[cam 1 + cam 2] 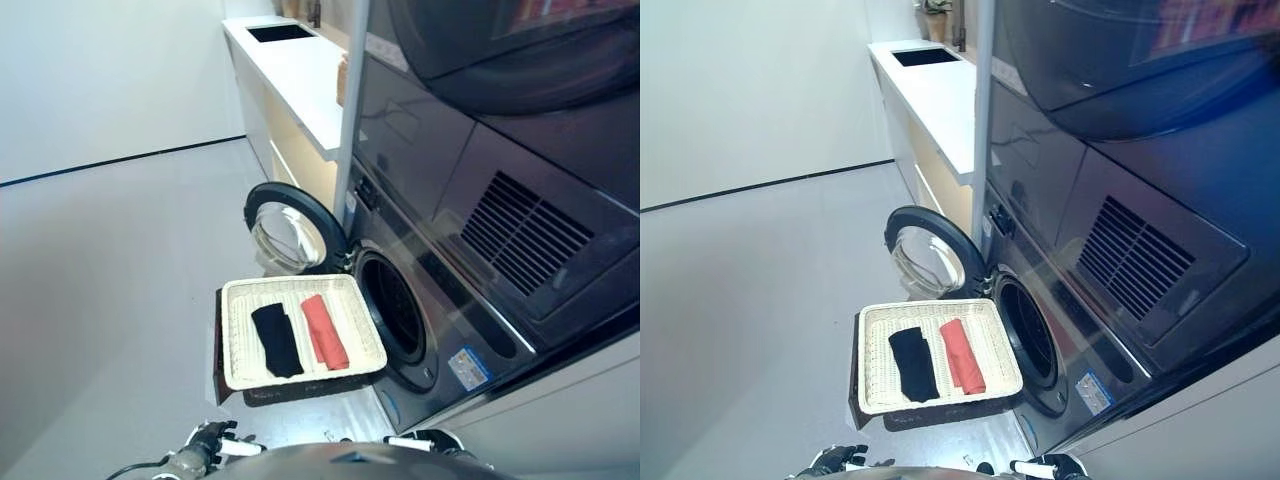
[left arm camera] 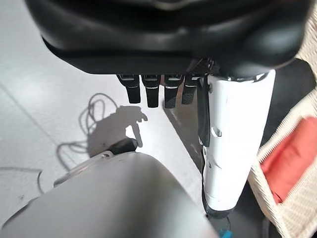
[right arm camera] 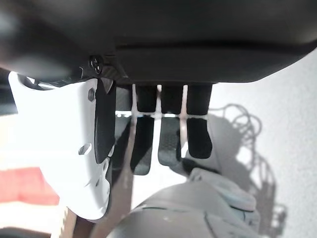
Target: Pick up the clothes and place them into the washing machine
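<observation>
With both the left hand (image 2: 158, 91) and right hand (image 3: 168, 134) hanging empty, fingers straight, the folded black cloth (image 1: 276, 339) and folded red cloth (image 1: 325, 331) lie in the shallow white wicker tray (image 1: 240, 372) beside the dark front-loading washing machine's round opening (image 1: 395, 308), where a careless reach might tip the tray.

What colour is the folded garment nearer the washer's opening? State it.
Red folded garment, clearest in the left eye view.

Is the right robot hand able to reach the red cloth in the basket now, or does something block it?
Probably yes. The red cloth lies uncovered in the white basket, beside the black cloth, with nothing above it. The right robot hand hangs low, open and empty, so it must first rise and move forward.
</observation>
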Available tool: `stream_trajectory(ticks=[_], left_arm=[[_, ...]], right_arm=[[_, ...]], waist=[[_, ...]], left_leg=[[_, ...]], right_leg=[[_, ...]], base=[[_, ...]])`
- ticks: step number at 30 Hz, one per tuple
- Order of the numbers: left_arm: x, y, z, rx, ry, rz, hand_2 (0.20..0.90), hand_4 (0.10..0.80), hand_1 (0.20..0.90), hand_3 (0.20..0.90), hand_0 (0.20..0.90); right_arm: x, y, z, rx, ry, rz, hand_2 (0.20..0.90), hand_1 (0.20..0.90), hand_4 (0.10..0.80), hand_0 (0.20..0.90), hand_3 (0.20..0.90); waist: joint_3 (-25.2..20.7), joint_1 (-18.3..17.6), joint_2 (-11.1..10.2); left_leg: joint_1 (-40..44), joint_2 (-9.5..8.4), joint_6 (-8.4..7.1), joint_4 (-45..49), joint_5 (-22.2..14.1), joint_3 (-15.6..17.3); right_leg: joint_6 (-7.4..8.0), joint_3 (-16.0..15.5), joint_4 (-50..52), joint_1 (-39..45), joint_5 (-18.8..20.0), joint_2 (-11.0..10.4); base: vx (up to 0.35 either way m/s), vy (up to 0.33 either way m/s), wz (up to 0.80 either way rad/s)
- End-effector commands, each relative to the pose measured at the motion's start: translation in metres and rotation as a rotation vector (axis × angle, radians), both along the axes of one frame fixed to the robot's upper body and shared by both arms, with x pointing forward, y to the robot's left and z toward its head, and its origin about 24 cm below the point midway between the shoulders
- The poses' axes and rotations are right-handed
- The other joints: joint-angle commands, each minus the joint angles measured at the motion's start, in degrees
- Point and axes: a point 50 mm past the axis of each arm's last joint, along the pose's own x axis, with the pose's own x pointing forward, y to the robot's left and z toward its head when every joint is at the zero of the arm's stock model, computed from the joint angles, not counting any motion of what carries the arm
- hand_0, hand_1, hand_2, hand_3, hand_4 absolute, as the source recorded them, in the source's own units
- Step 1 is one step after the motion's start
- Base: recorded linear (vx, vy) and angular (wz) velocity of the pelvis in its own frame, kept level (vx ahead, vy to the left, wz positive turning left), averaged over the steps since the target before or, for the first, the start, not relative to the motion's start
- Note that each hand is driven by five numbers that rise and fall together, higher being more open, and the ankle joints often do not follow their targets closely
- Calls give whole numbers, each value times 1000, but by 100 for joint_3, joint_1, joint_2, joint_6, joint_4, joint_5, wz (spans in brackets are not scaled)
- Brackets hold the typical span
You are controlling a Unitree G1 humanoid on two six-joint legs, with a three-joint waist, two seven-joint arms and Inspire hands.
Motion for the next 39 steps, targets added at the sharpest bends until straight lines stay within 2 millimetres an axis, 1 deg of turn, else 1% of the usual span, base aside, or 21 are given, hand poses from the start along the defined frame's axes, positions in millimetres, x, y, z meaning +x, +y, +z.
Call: stream_trajectory(ticks=[1,3,4,5,6,7,8,9,11,14,16,17,18,20,21,23,25,27,28,33,39], left_arm=[[42,-17,9,-30,-128,-47,900,800,900,900,900],[44,-18,9,-32,-139,-39,900,800,900,900,900],[46,-20,10,-32,-150,-47,900,800,900,900,900],[46,-21,10,-33,-150,-47,900,800,900,900,900],[47,-23,10,-31,-152,-67,900,800,900,900,900],[48,-24,10,-31,-149,-77,900,800,900,900,900],[48,-27,9,-30,-144,-108,900,800,900,900,900],[49,-33,9,-36,-140,-151,900,800,900,900,900],[45,-32,8,-32,-131,-159,900,800,900,900,900],[46,-32,8,-25,-135,-194,900,800,900,900,900],[50,-29,10,-9,-144,-221,900,800,900,900,900],[55,-21,13,22,-160,-227,900,800,900,900,900],[57,-16,14,40,-165,-223,900,800,900,900,900],[58,-9,16,71,-164,-234,900,800,900,900,900],[59,-3,18,89,-166,-229,900,800,900,900,900],[59,5,20,136,-157,-316,900,800,900,900,900],[60,8,21,210,-137,-515,900,800,900,900,900],[70,16,28,278,-164,-678,900,800,900,900,900],[76,24,34,350,-164,-848,900,800,900,900,900],[95,61,61,581,-209,-1095,900,800,900,900,900],[120,104,107,815,-233,-1353,900,800,900,900,900]], right_arm=[[12,-22,8,-47,-48,-29,900,900,800,900,900],[11,-24,8,-53,-42,-34,900,900,800,900,900],[10,-26,8,-60,-41,-42,900,900,800,900,900],[10,-26,8,-60,-41,-43,900,900,800,900,900],[9,-28,9,-68,-35,-29,900,900,800,900,900],[9,-29,9,-74,-32,-22,900,900,800,900,900],[7,-31,9,-82,-21,-9,900,900,800,900,900],[5,-34,10,-93,-11,-3,900,900,800,900,900],[5,-37,11,-103,-6,3,900,900,800,900,900],[4,-40,11,-112,3,12,900,900,800,900,900],[8,-41,12,-119,-5,21,900,900,800,900,900],[17,-40,14,-124,-23,39,900,900,800,900,900],[23,-39,15,-127,-36,54,900,900,800,900,900],[29,-39,16,-138,-45,84,900,900,800,900,900],[28,-40,16,-139,-41,90,900,900,800,900,900],[19,-40,14,-138,-3,104,900,900,800,900,900],[12,-48,15,-160,28,126,900,900,800,900,900],[12,-57,19,-184,16,121,900,900,800,900,900],[8,-64,21,-201,24,126,900,900,800,900,900],[1,-81,27,-245,17,107,900,900,800,900,900],[10,-72,27,-219,-64,145,900,900,800,900,900]], waist=[[249,-82,-127],[238,-67,-132],[190,-52,-106],[207,-31,-103],[141,-9,-23],[143,-7,32],[114,-8,122],[103,1,186],[44,-26,305],[-52,-63,347],[-53,-50,360],[40,7,359],[88,90,367],[121,255,414],[112,264,401],[14,316,296],[-42,262,313],[-68,222,357],[-83,205,359],[-89,189,363],[139,159,253]], left_leg=[[-673,-303,-13,1802,380,-29],[-780,-353,53,1704,330,-117],[-899,-409,155,1181,169,-325],[-870,-403,158,1178,157,-307],[-873,-370,190,129,60,-810],[-797,-299,177,-278,150,-952],[-860,-200,138,-734,433,-1213],[-890,-214,134,-1209,609,-1424],[-741,-230,109,-1449,718,-1516],[-618,-190,95,-1635,785,-1318],[-530,-216,169,-1669,737,-1076],[-491,-207,272,-1576,633,-804],[-504,-164,291,-1485,573,-670],[-542,-53,269,-1322,444,-323],[-496,-41,246,-1283,384,-171],[-372,-110,243,-1293,258,64],[-247,-109,220,-1445,252,156],[-210,-91,204,-1593,301,192],[-131,-75,188,-1698,303,191],[-94,-59,167,-1787,270,65],[-303,31,140,-1786,303,61]], right_leg=[[320,430,-128,282,125,50],[323,535,-198,286,127,61],[387,756,-239,275,126,71],[389,774,-240,297,123,73],[487,1153,-259,274,67,175],[504,1255,-276,298,27,226],[515,1451,-291,295,-3,324],[530,1660,-291,337,-65,380],[556,1929,-267,388,-147,421],[631,2032,-184,285,-158,330],[733,2113,-51,157,-181,234],[788,1880,380,-49,-281,91],[798,1437,616,-194,-323,-47],[747,54,944,-297,-486,-456],[772,-300,975,-294,-483,-568],[868,-626,486,-148,-276,-769],[920,-250,204,-96,-117,-727],[932,-157,18,-128,-5,-711],[939,-182,-76,-59,-11,-709],[951,-221,-255,72,-56,-647],[938,-198,-266,-83,-79,-594]], base=[[63,-35,-48],[84,14,-61],[90,30,-71],[220,83,-98],[176,77,-91],[235,140,-93],[217,146,-66],[220,176,-69],[203,216,-63],[123,218,-102],[43,220,-137],[2,237,-150],[-38,171,-137],[-54,97,-128],[-15,93,-118],[46,43,-88],[85,36,-91],[74,42,-72],[86,22,-43],[62,-6,1],[-65,-29,1]])
